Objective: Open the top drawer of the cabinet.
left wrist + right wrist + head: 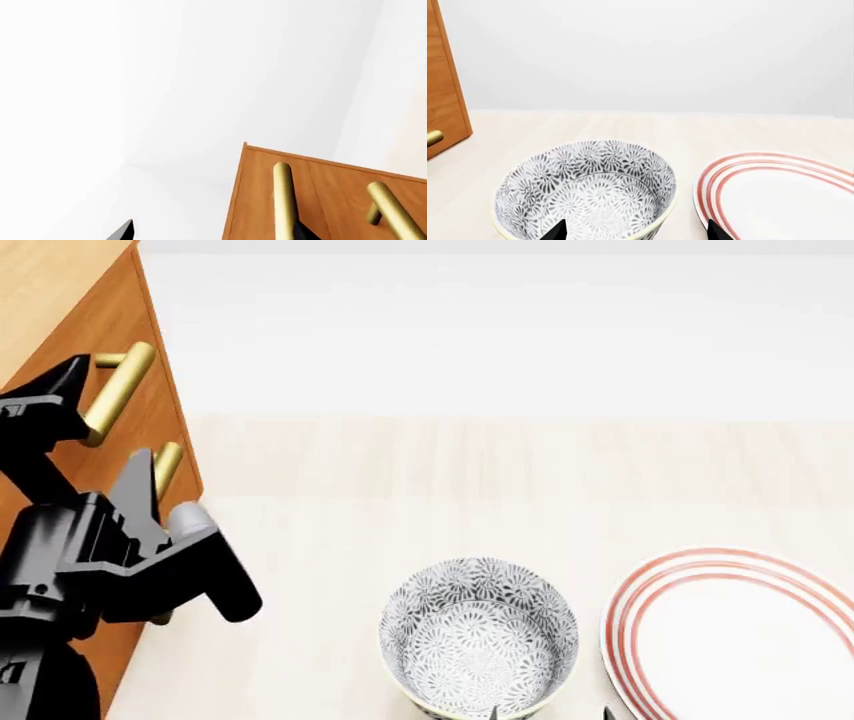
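Observation:
The orange-brown cabinet (pixel 54 285) stands at the left edge of the head view. Its top drawer (pixel 259 200) carries a brass bar handle (pixel 283 197) (pixel 115 390), and a second handle (pixel 390 212) sits lower. No gap shows around the drawer front. My left gripper (pixel 213 232) (pixel 100 430) is open. The top handle lies between its fingers, close against one dark fingertip (pixel 304 233); the other fingertip (pixel 124 231) stands well off the cabinet. My right gripper (pixel 634 232) hangs open and empty over the near rim of the patterned bowl.
A grey-patterned bowl (pixel 478 635) (pixel 587 192) sits on the pale floor in front of me. A white plate with red rings (pixel 741 630) (pixel 780 200) lies to its right. My black left arm (pixel 120 560) fills the lower left of the head view.

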Tool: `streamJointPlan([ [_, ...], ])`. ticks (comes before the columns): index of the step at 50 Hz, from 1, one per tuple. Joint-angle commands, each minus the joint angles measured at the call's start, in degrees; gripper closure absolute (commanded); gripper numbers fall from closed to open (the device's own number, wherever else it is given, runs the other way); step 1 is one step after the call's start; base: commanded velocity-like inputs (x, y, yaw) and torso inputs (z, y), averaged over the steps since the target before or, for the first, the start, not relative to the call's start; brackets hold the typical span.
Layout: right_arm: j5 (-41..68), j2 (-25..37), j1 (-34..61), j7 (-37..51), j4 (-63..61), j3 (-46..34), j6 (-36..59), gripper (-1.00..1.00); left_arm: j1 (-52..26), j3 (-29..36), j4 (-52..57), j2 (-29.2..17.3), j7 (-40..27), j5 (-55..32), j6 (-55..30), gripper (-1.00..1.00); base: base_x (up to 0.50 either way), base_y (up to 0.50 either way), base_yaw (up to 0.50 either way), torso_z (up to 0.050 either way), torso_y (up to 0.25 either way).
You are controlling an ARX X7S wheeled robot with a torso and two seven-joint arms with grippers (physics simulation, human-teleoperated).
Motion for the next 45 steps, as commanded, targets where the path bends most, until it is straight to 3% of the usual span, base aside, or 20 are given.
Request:
streamJointPlan([
  [1, 0.25, 0.12, 0.14, 0.10, 0.49, -0.26, -0.47, -1.00, -1.38, 0.28, -3.65, 0.48, 0.57, -0.71, 1.21, -1.00, 0.00, 0.00, 0.00, 0.000, 0.000],
  [25, 0.83, 0.62, 0.05, 0.47, 0.12, -0.85, -0.50, -1.00, -2.20, -2.16, -11.79, 4.56, -0.76, -3.27, 2.13, -1.00, 0.00, 0.00, 0.00, 0.000, 0.000],
  [45, 1.16, 0.80, 0.31, 0.65, 0.87, -1.32, -0.93, -1.00, -1.75, -2.46, -15.23, 4.97, -1.97, -3.72, 3.26, -1.00, 0.00, 0.00, 0.00, 0.000, 0.000],
])
